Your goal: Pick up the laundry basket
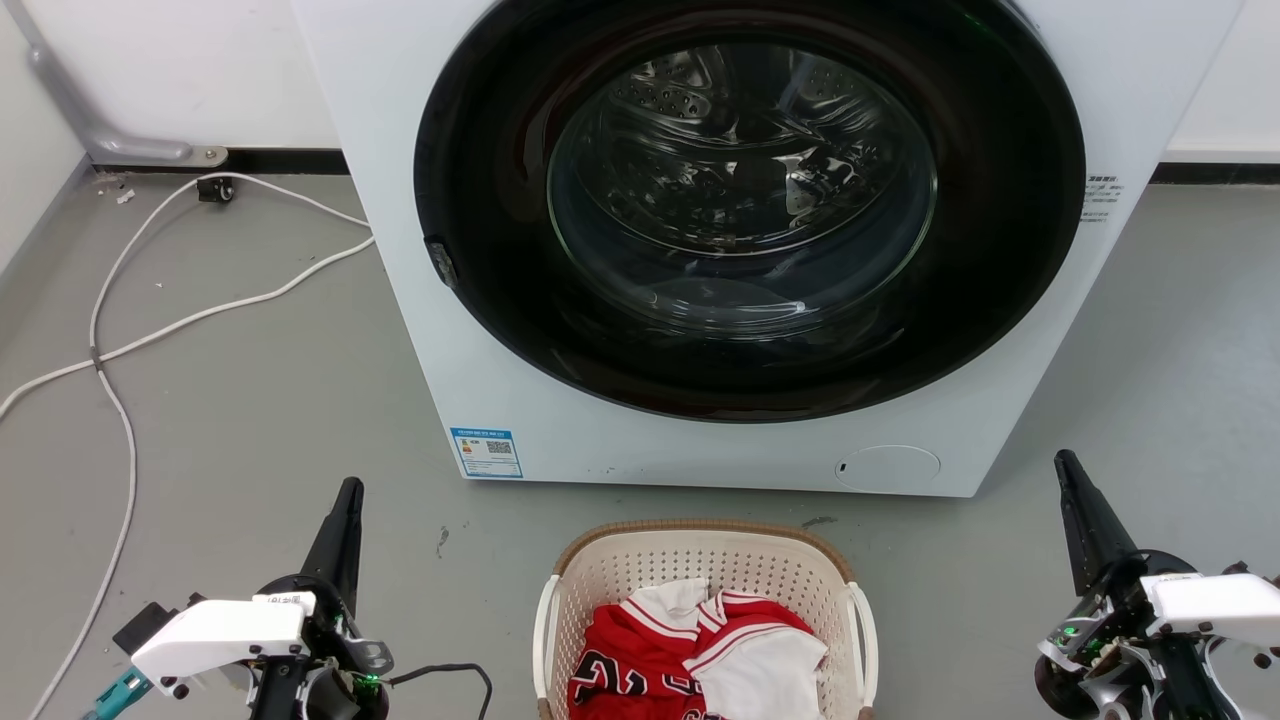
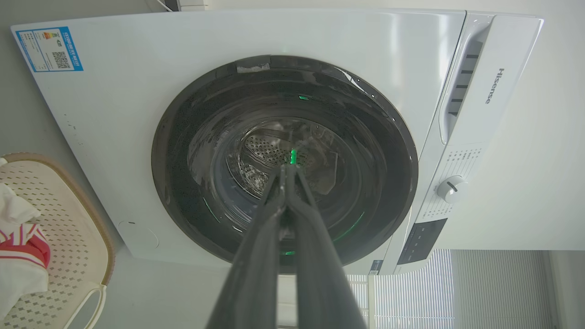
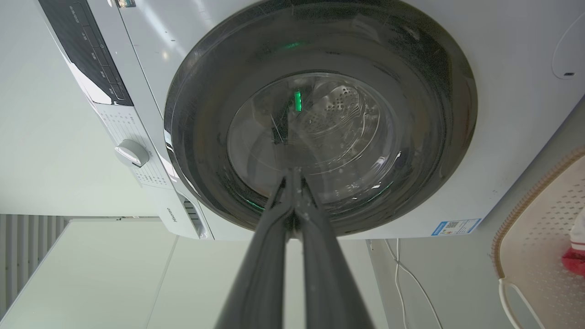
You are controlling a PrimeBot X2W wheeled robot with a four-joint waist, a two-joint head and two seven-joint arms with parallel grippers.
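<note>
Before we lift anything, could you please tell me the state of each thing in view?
Cream perforated plastic laundry basket with brown rim: on the floor, ungrasped, holding clothes.
Red and white garments: crumpled inside the basket.
White front-loading washing machine: round door shut.
Left tool: shut, empty.
Right tool: shut, empty.

Laundry corner, bare utility room
Front-loading washing machine [image 1: 740, 250] against a white wall; grey floor [image 1: 250, 420] and loose cable [image 1: 180, 320] beside it.
</note>
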